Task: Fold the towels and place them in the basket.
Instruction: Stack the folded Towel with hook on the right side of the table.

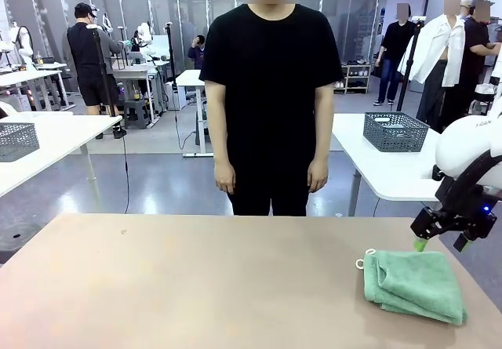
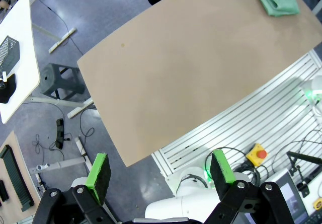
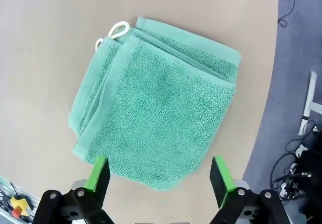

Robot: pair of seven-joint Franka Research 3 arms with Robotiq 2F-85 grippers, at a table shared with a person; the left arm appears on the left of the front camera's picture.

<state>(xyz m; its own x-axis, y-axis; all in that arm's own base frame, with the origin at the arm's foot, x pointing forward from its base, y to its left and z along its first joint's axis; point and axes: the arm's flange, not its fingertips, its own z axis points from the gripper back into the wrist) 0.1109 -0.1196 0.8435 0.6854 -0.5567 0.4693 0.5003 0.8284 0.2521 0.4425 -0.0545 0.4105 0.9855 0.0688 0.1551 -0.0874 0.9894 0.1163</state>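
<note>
One mint-green towel lies folded into a thick square near the table's right front corner, its white loop pointing toward the middle. From the right wrist view the towel sits directly below my right gripper, whose fingers are spread wide over its near edge. In the front view the right gripper hovers open just behind the towel, touching nothing. My left gripper is open and high above the table's left front, with the towel far off. The dark mesh basket stands on a white table beyond the work table.
A person in black stands at the far edge of the brown table, hands down at their sides. A paler mesh basket rests on a white table at the left. The table's right edge runs close by the towel.
</note>
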